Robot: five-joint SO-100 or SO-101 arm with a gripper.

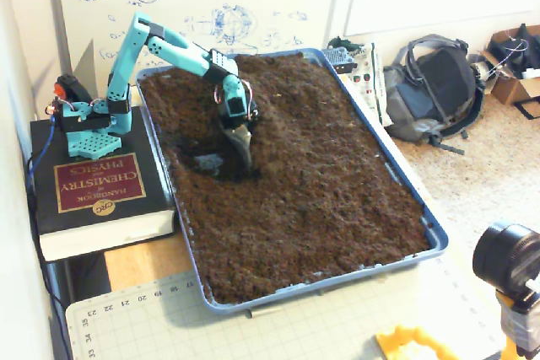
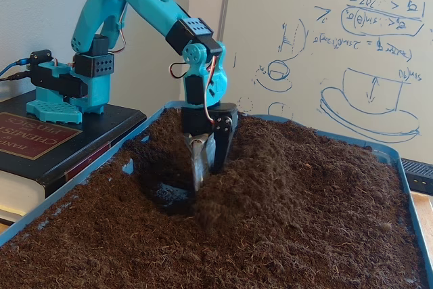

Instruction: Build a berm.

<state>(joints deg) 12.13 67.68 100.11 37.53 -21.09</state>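
Reaching arm [image 2: 145, 5] outstretched, jaws buried beside berm [image 2: 270, 167].

the berm [image 2: 270, 167] is showing as a raised ridge of dark brown, loose, crumbly soil, sitting higher than the flatter soil around it. in a fixed view [image 1: 278, 82] it is lying toward the far end of the soil bed, running down toward the middle. its near end is sitting right beside a scooped hollow [image 2: 166, 191], where the soil is looking darker and shadowed. its surface is looking rough and clumpy.
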